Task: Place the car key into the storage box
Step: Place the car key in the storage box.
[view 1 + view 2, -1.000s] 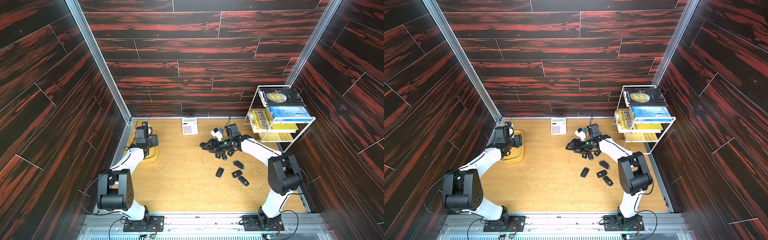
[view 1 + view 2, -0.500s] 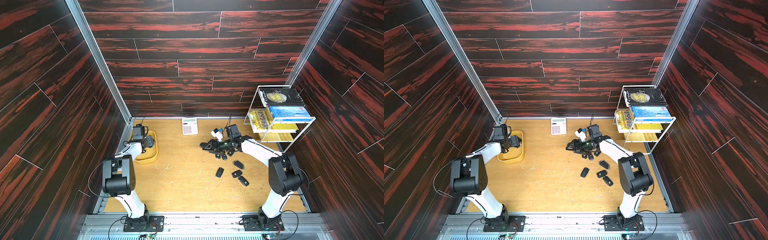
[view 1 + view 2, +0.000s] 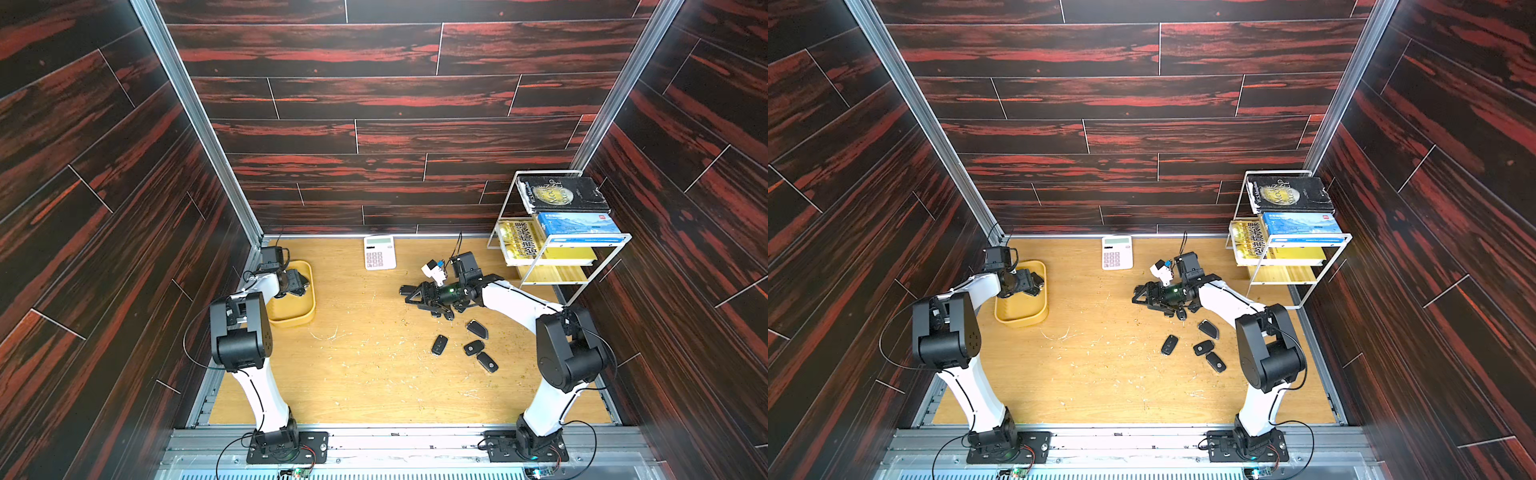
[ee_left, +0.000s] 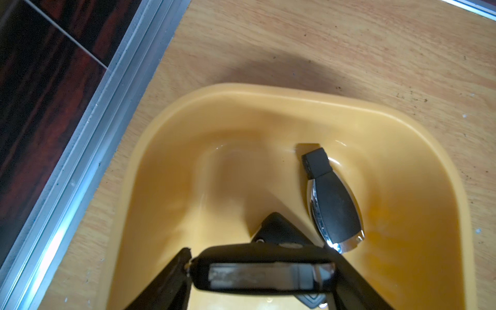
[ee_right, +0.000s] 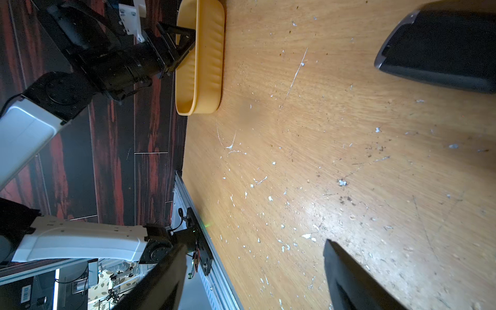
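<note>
**Left gripper pinches a car key over the storage box; right gripper hangs spread and empty.**

The left gripper (image 4: 259,256) clamps the car key (image 4: 257,276) crosswise between its fingers, above the inside of the yellow storage box (image 4: 268,91), where a second key (image 4: 332,206) with chrome trim lies. In both top views the box sits centre-left by the wall rail. The right gripper (image 3: 409,291), right of centre, holds its fingers apart low over the surface (image 3: 374,382). Loose keys (image 3: 473,347) lie lower right of it, and a white calculator (image 3: 379,252) lies above it.
</note>
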`<state>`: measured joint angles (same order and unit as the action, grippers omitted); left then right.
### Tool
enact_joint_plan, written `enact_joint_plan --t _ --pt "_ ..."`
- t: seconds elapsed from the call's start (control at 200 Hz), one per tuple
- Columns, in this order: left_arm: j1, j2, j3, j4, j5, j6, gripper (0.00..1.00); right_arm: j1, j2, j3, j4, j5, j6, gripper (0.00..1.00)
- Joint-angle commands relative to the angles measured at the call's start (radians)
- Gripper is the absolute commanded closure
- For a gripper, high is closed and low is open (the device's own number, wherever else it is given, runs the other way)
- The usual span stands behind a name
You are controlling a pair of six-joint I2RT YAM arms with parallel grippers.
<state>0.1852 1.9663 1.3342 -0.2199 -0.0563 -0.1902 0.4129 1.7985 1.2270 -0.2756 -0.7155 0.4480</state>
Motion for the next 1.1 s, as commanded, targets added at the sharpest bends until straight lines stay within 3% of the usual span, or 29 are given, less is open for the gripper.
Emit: enact_joint_plan --t 0.0,0.18,0.616,0.646,0.666,0.681,1.097 --pt "0.003 0.011 0.035 -0.041 0.003 -0.008 0.56 0.003 -0.026 -0.017 0.006 -0.015 -0.011 0.16" --pt "0.006 0.026 0.056 -0.059 -0.003 -0.006 0.34 0.003 -0.036 -0.045 0.022 -0.015 -0.008 0.16" --pt "0.005 0.104 0.159 -0.177 0.007 0.006 0.20 0.000 -0.078 -0.090 0.033 -0.004 -0.006 0.16" --pt "0.006 0.108 0.165 -0.180 0.011 0.007 0.17 -0.002 -0.081 -0.095 0.036 -0.004 -0.005 0.16" --pt "0.006 0.110 0.168 -0.184 0.015 0.008 0.03 -0.002 -0.082 -0.098 0.038 -0.004 -0.005 0.16" --pt "0.005 0.109 0.168 -0.186 0.016 0.009 0.00 -0.002 -0.082 -0.100 0.038 -0.004 -0.003 0.16" --pt "0.005 0.011 0.081 -0.149 0.053 0.050 0.00 -0.009 -0.072 -0.078 0.021 0.002 -0.015 0.16"
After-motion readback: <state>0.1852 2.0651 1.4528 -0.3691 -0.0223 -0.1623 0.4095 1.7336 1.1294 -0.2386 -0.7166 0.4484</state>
